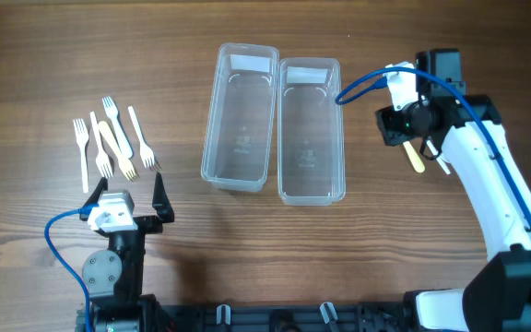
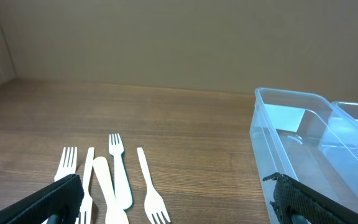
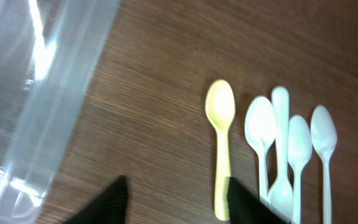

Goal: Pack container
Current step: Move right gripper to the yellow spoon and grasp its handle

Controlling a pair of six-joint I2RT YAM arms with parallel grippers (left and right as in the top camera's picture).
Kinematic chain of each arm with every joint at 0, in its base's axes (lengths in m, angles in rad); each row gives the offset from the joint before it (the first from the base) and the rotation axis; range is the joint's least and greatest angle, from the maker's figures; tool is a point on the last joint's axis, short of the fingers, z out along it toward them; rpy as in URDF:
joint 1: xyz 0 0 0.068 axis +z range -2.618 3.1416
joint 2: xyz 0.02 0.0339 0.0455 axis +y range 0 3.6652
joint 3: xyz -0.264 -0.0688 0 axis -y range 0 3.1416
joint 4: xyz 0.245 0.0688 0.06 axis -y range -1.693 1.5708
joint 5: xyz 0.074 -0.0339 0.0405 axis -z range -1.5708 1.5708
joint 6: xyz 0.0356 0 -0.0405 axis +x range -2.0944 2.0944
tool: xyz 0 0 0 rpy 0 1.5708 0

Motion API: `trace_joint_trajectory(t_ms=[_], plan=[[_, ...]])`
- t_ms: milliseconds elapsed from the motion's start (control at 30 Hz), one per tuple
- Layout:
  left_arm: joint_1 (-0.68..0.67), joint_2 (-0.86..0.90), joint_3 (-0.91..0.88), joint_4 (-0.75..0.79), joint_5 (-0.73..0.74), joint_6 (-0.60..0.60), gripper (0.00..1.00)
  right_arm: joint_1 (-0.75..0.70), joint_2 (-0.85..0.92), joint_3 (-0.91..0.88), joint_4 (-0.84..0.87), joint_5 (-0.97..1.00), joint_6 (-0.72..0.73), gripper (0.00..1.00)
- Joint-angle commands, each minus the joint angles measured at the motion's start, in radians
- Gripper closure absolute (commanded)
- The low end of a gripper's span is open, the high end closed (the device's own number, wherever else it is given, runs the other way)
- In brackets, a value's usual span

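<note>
Right gripper point(image 3: 177, 190), jaws apart, above yellow spoon point(image 3: 221, 149), white spoons point(image 3: 291, 149) just beside

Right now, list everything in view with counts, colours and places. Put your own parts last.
Containers: two, clear, empty, side by side mid-table.
White forks: four, white, in a loose row left of the containers.
Cream fork: one, cream, lying among the white forks.
White spoons: four, white, in a row right of the containers.
Yellow spoon: one, yellow, on the container side of the white spoons.
Table: one, brown wood, under everything.
Blue cables: two, blue, one on each arm.
Left hand: one, black, open, near the forks.
Right hand: one, black, open, over the spoons.
</note>
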Motion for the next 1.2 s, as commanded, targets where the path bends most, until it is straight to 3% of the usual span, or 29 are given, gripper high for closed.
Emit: trace_joint_trajectory(t_ms=[0, 133, 433, 767, 1167], plan=[[-0.006, -0.006, -0.009, 0.003, 0.015, 0.019, 0.0, -0.026, 0.036, 0.025, -0.005, 0.06, -0.003, 0.6], [-0.006, -0.006, -0.009, 0.003, 0.015, 0.019, 0.0, -0.076, 0.063, 0.025, -0.008, 0.057, -0.001, 0.57], [-0.006, -0.006, -0.009, 0.003, 0.015, 0.019, 0.0, -0.148, 0.174, 0.025, 0.012, -0.08, -0.076, 0.39], [-0.006, -0.006, -0.009, 0.003, 0.015, 0.019, 0.0, -0.148, 0.316, 0.025, 0.039, -0.096, -0.109, 0.46], [-0.006, -0.006, -0.009, 0.003, 0.015, 0.019, 0.0, -0.155, 0.323, 0.025, 0.08, -0.061, -0.117, 0.47]])
